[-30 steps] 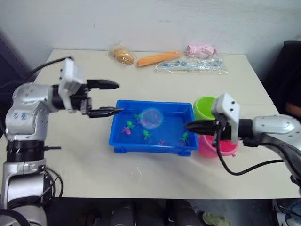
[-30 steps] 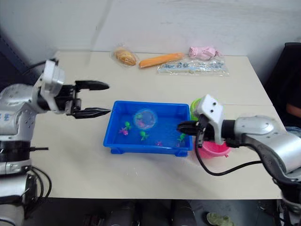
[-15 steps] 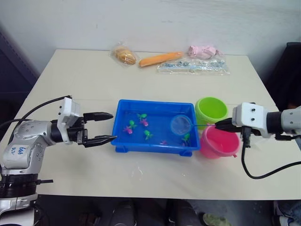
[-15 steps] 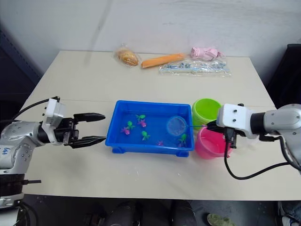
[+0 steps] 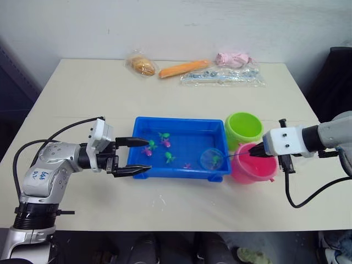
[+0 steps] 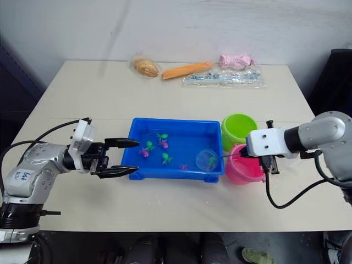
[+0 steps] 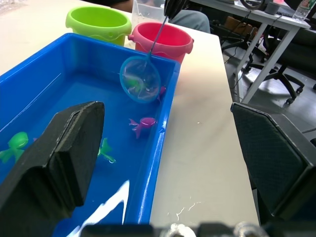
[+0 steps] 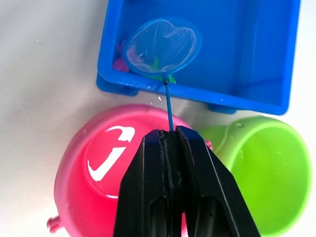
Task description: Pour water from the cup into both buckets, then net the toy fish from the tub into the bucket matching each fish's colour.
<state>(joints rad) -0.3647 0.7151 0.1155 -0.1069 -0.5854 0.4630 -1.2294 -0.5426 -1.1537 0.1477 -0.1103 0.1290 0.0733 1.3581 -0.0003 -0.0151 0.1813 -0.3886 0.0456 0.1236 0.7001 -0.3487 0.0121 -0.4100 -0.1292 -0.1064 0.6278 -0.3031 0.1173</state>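
Eye views: right gripper is clamped on the net by its thin stick, hovering over the pink bucket; hoop reaches ahead of the fingertips into the near right corner of the blue tub, on a green fish. Lime green bucket sits just beyond the gripper, touching the pink one. Left gripper spread wide, empty, its fingertips hovering well above the tub's left end. Fish left in the tub: several, green and pink, so netting looks barely begun, or unfinished at least.

L wrist view: past the wide fingers, a pink fish lies just short of the hoop; a clear cup stands behind the buckets.

R wrist view: water glints in the pink bucket, so pouring seems done there; green bucket's fill I can't tell.

Far from both grippers: bagged bread, a carrot, other packets. Nothing blocks the short lift to the buckets.
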